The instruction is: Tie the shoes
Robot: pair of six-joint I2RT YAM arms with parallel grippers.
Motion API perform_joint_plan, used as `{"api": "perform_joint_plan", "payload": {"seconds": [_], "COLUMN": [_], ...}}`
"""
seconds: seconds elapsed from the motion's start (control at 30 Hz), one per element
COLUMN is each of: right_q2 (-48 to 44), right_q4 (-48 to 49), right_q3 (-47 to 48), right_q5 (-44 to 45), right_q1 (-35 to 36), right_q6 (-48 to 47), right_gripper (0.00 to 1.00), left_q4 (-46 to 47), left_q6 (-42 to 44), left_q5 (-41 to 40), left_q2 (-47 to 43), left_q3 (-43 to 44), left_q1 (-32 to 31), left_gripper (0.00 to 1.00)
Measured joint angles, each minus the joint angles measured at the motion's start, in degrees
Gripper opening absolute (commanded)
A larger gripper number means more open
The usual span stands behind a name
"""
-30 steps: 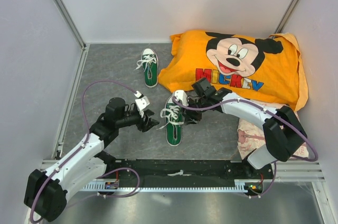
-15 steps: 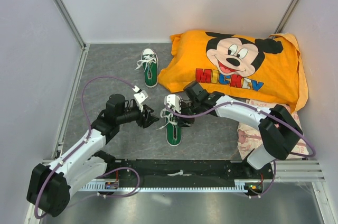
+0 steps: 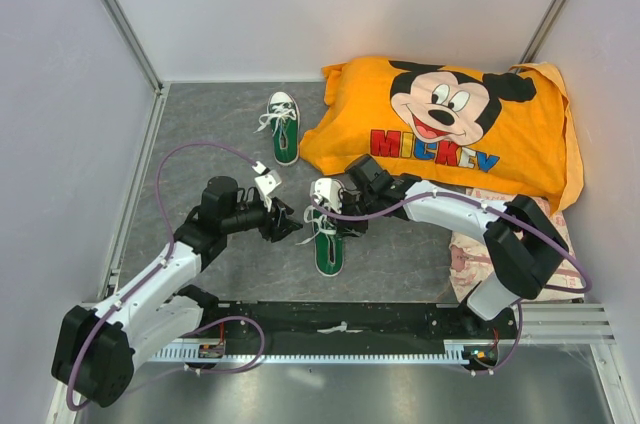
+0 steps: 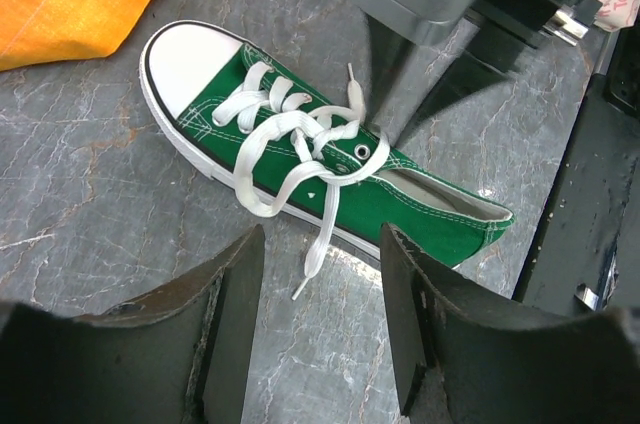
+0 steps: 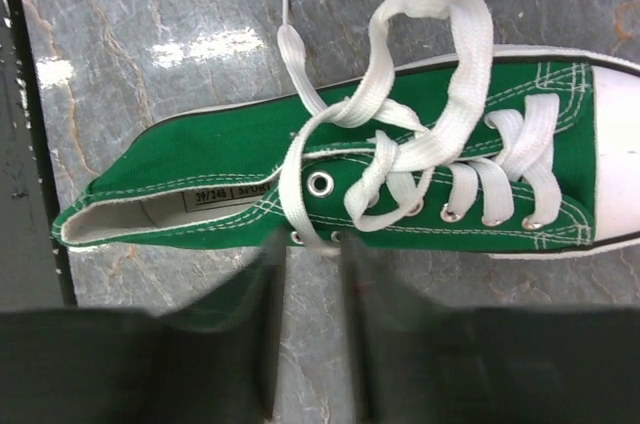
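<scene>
Two green shoes with white laces lie on the grey floor. The far shoe (image 3: pixel 284 128) lies near the pillow's left end. The near shoe (image 3: pixel 328 240) (image 4: pixel 400 194) (image 5: pixel 190 189) lies between my arms, its laces (image 5: pixel 440 134) loose in a half knot. My right gripper (image 3: pixel 338 216) (image 5: pixel 312 249) is at the shoe's side by the top eyelets. Its blurred jaws stand narrowly apart, with one lace strand (image 5: pixel 297 199) running down between the tips. My left gripper (image 3: pixel 289 227) (image 4: pixel 322 240) is open low over the floor beside the shoe, a free lace end (image 4: pixel 318 254) just ahead of it.
An orange Mickey Mouse pillow (image 3: pixel 450 124) fills the back right, close behind the near shoe. A pink cloth (image 3: pixel 470 256) lies at the right by my right arm's base. The black base rail (image 3: pixel 340 319) runs along the near edge. White walls enclose the floor.
My right gripper moved left onto the near shoe and its jaws have narrowed around a lace strand. My left gripper edged slightly toward the shoe and stayed open.
</scene>
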Motion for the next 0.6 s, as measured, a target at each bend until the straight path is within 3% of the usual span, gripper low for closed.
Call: {"api": "perform_joint_plan", "payload": {"seconds": [0.17,0.23,0.27,0.37,0.6], "right_q2": [0.2,0.6,0.8,1.0,0.1], "right_q4": [0.4,0.6,0.6,0.5,0.2], "right_q3": [0.2,0.3,0.3,0.4,0.4], "right_q5": [0.9,1.1,1.1,1.1,1.0], "right_q1": [0.0,0.0,0.0,0.0,0.0], "right_q6": [0.4,0.5,0.7,0.7,2.4], "right_gripper": [0.42,0.31,0.19,0.0,0.0], "left_q4": [0.0,0.0,0.0,0.0,0.0], "left_q6": [0.0,0.0,0.0,0.0,0.1], "left_q5": [0.1,0.2,0.2,0.2,1.3], "left_q2": [0.5,0.5,0.5,0.5,0.4], "left_q3": [0.0,0.0,0.0,0.0,0.0], "left_q1": [0.0,0.1,0.1,0.3,0.4], "left_gripper": [0.56,0.56,0.56,0.56,0.55]}}
